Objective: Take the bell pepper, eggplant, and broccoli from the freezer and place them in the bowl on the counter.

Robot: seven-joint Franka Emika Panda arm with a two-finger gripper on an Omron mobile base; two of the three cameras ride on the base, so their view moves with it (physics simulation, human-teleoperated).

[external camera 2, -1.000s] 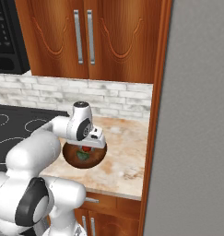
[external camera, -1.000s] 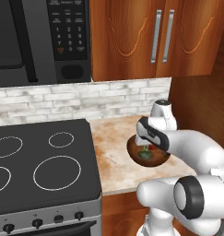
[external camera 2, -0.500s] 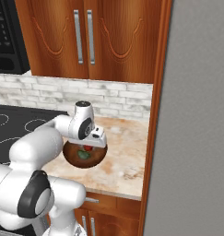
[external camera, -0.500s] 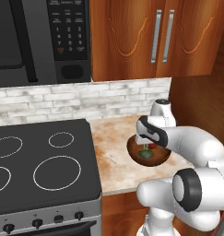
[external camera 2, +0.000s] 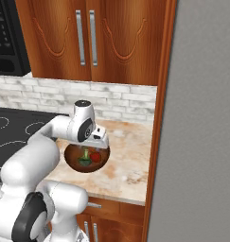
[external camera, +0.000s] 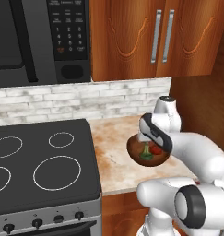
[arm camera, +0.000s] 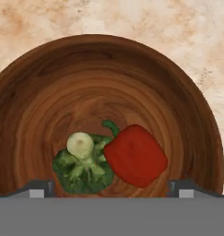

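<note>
The dark brown wooden bowl (arm camera: 109,92) stands on the beige counter (external camera: 113,138) near its middle. In the hollow, the green broccoli (arm camera: 83,168) lies stem up, touching the red bell pepper (arm camera: 135,156) on its right. My gripper (arm camera: 111,191) hangs straight above the bowl (external camera: 148,154), open wide, with nothing between its fingertips (arm camera: 37,188). Seen from the right base, the gripper (external camera 2: 94,145) sits just over the bowl (external camera 2: 86,158), with the pepper (external camera 2: 95,156) and broccoli (external camera 2: 85,159) below it. The eggplant is out of view. The grey freezer (external camera 2: 206,118) rises at the right.
A black stove top (external camera: 39,161) adjoins the counter on the left, with a black microwave (external camera: 39,41) above it. Wooden wall cabinets (external camera: 155,37) hang over a white brick backsplash (external camera: 85,99). A tall wooden panel (external camera 2: 160,118) separates counter and freezer.
The fingers have spread wide apart over the bowl. The hand has stayed above the bowl, and the arm's elbow has shifted slightly.
</note>
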